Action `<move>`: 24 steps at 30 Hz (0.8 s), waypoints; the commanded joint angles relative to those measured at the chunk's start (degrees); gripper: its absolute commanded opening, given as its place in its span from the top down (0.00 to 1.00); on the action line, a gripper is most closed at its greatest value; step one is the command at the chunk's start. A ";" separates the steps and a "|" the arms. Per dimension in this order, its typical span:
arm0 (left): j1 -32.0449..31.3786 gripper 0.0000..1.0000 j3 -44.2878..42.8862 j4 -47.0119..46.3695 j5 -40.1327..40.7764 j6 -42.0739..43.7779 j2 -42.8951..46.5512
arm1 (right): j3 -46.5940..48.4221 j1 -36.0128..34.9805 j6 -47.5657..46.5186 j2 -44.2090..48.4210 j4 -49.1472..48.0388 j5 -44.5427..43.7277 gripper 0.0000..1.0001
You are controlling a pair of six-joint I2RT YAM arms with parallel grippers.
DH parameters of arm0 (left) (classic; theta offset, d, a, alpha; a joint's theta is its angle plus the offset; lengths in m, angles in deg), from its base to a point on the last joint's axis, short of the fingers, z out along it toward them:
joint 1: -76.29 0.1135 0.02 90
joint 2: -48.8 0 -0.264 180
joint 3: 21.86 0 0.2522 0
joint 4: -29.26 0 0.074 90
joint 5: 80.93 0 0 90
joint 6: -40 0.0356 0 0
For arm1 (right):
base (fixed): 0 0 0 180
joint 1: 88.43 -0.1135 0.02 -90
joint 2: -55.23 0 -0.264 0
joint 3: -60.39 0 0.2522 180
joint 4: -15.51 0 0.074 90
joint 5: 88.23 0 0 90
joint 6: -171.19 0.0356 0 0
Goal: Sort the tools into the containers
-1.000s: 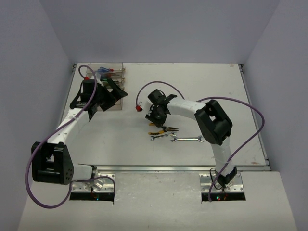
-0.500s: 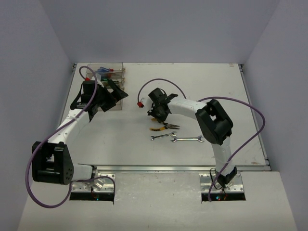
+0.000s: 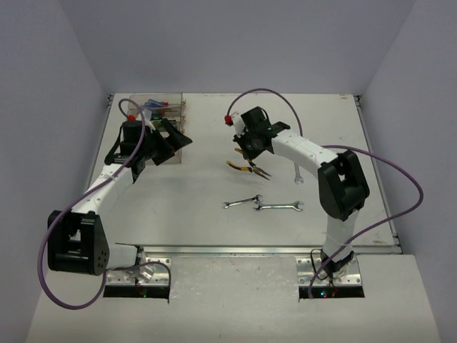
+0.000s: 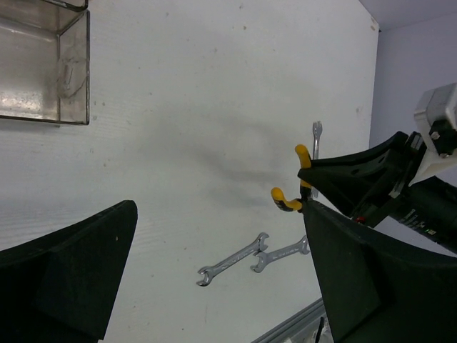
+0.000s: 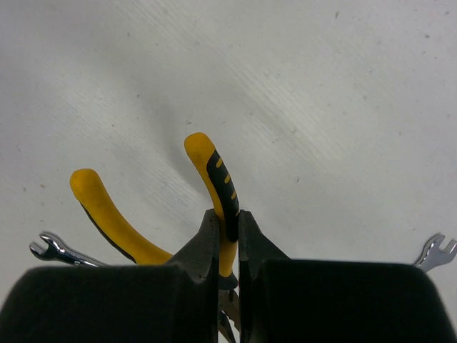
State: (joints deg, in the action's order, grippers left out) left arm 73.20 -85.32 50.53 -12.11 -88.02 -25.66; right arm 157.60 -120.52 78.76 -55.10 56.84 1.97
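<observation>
Right claw (image 5: 228, 218) clenched one curved, ribbed yellow-and-black handle of the pliers (image 5: 211, 168); matte black left claw (image 4: 220, 214) gaped wide.

Bright, even overhead light casts soft, faint shadows on the white table (image 3: 178, 204).

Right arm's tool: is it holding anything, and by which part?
Yes, the right tool pinches the yellow-handled pliers by one handle, the other handle free.
</observation>
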 commanded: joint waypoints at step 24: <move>-6.62 0.00 7.87 -33.40 -16.04 -3.90 9.86 | 10.33 2.03 16.73 14.24 2.17 5.26 1.00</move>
State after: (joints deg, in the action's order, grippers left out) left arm 67.45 -77.99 22.74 -26.98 -92.49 -17.18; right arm 166.31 -118.89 92.29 -44.81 61.44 6.89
